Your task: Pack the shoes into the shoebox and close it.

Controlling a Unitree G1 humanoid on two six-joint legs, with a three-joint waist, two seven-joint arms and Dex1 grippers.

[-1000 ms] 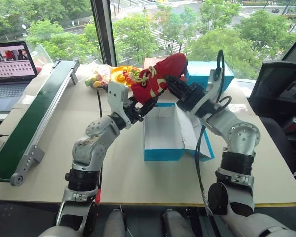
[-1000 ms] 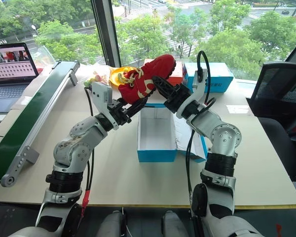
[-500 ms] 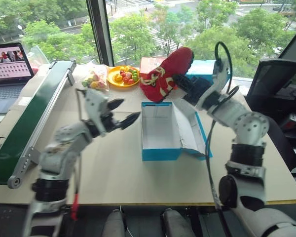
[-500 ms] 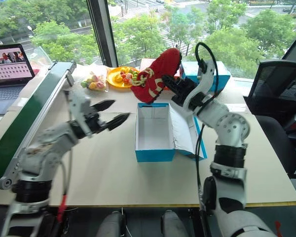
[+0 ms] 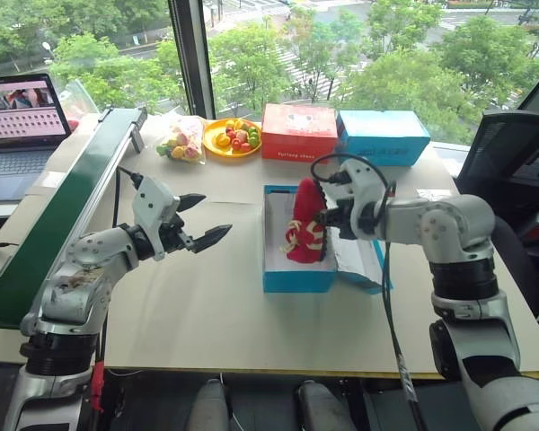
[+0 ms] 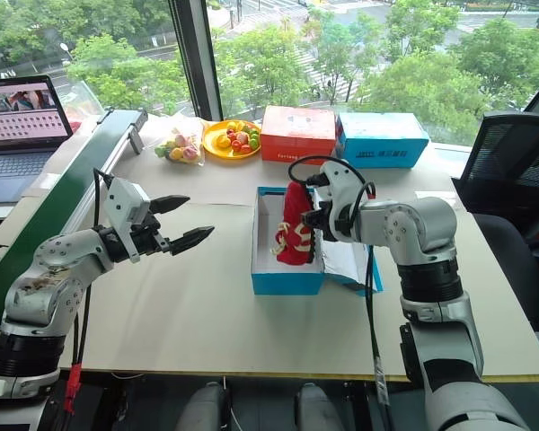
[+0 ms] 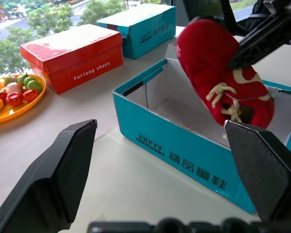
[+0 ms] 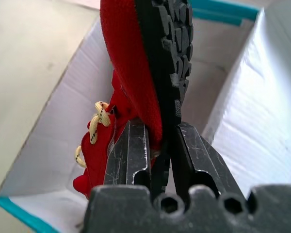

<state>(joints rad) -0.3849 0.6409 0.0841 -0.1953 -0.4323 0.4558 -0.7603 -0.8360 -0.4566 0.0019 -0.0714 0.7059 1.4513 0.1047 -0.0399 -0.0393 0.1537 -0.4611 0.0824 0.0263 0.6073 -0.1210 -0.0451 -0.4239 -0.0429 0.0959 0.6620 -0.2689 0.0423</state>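
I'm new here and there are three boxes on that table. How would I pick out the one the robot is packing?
Start from the table by the window and look at its middle. The shoebox is the open cyan one with a white inside and a red shoe being lowered into it by the right gripper. The red box and other blue box are closed.

Two head views look forward and down over a table (image 5: 207, 296), sharing nearly the same scene. The left wrist view sits low, near the cyan shoebox (image 7: 184, 150); the right wrist view looks steeply into it, very close
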